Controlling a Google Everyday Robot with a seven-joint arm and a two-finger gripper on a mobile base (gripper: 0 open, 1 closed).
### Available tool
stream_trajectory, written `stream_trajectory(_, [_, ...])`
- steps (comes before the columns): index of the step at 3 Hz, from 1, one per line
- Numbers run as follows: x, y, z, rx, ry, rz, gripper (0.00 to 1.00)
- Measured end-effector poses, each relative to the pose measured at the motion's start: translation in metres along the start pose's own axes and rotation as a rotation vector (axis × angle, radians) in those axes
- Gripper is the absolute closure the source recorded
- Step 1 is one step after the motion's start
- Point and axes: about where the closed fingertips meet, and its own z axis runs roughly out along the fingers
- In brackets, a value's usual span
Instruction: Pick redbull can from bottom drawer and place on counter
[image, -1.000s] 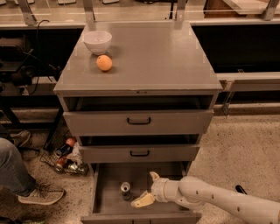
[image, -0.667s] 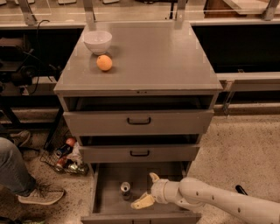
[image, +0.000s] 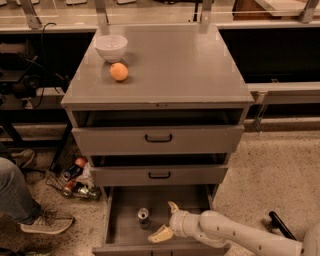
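Note:
The redbull can (image: 143, 216) stands upright on the grey floor of the open bottom drawer (image: 122, 232), its silver top facing up. My gripper (image: 166, 220) reaches into the drawer from the right on a white arm. It is open, with one pale finger (image: 173, 206) behind and one finger (image: 160, 234) in front, just right of the can and apart from it. The counter (image: 175, 65) is the flat grey cabinet top above.
A white bowl (image: 111, 47) and an orange fruit (image: 119, 71) sit on the counter's left rear. Two shallower drawers with black handles (image: 158, 138) are partly open above. A wire basket of cans (image: 75, 180) and a person's leg and shoe (image: 30, 215) lie at left.

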Motion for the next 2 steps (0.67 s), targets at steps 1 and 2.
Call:
stream_trajectory(1, [0.018,-0.01,0.027,0.009,-0.017,-0.013,0.0])
stream_trajectory(2, [0.026,-0.019,0.044,0.022,-0.027,-0.016,0.0])
